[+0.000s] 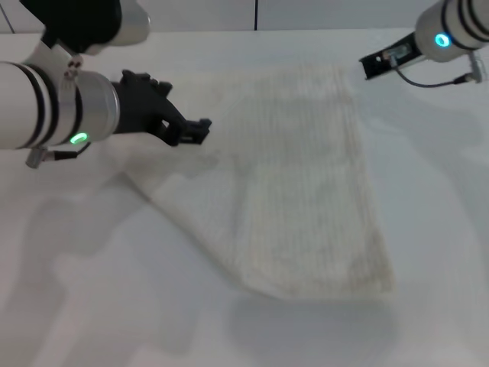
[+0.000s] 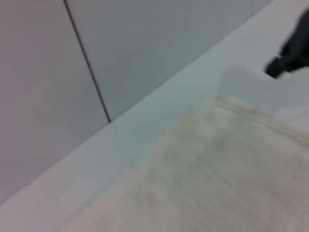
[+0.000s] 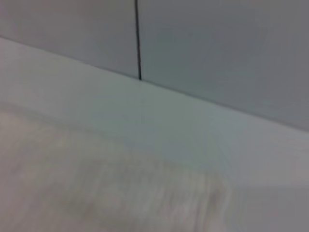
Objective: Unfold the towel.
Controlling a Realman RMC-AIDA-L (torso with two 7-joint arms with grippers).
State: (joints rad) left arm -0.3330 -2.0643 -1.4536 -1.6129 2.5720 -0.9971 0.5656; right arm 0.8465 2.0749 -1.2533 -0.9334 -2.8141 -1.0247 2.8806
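Observation:
The towel (image 1: 298,191) is a large cream ribbed cloth lying flat on the white table (image 1: 92,306), its near left edge running on a diagonal. My left gripper (image 1: 192,131) is open and empty, hovering just above the towel's far left edge. My right gripper (image 1: 376,64) is just off the towel's far right corner, holding nothing that I can see. The towel fills the lower part of the left wrist view (image 2: 217,174), where the right gripper (image 2: 289,55) shows far off. The towel also shows in the right wrist view (image 3: 96,188).
A grey panelled wall (image 1: 252,11) with a dark vertical seam (image 2: 87,63) stands along the table's far edge. Bare tabletop lies in front of and to both sides of the towel.

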